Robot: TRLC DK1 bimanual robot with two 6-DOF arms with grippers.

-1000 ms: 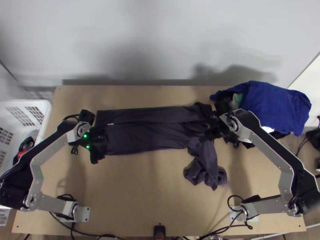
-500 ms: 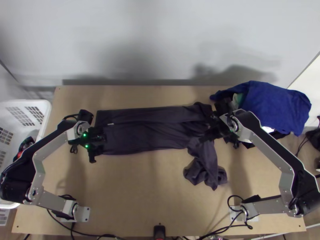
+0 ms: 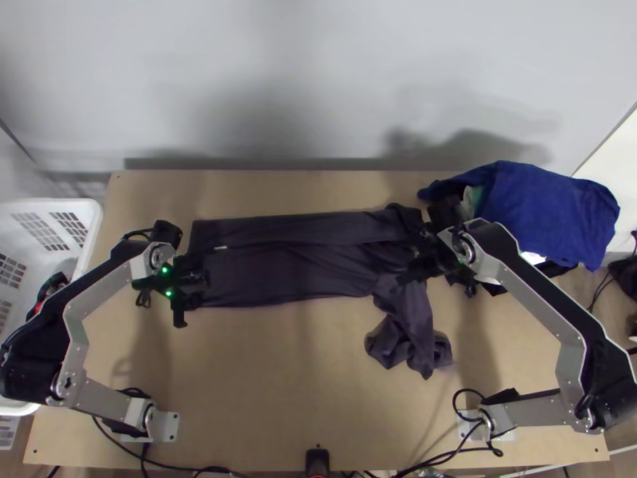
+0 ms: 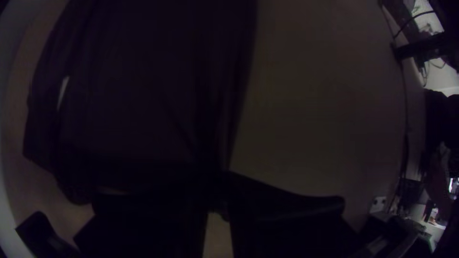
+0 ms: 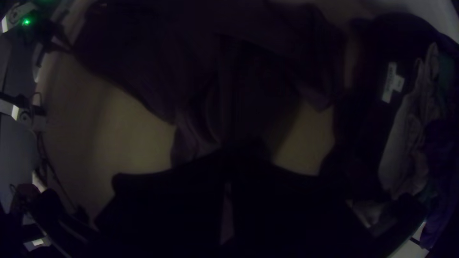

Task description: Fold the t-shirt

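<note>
Clothes (image 3: 549, 209) crowd my right tool (image 3: 417, 260), gripping the t-shirt (image 3: 295, 267) like my left tool (image 3: 199, 279).
White basket (image 3: 94, 217) beside bench (image 3: 263, 382), pale wall (image 3: 318, 80) beyond.

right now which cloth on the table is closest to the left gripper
The dark t-shirt, laid out long with one end in the left gripper; the blue cloth lies beyond the right gripper.

A pale grey wall (image 3: 318, 72) with soft dark shadows (image 3: 470, 147) behind a light wooden table (image 3: 271, 382).
</note>
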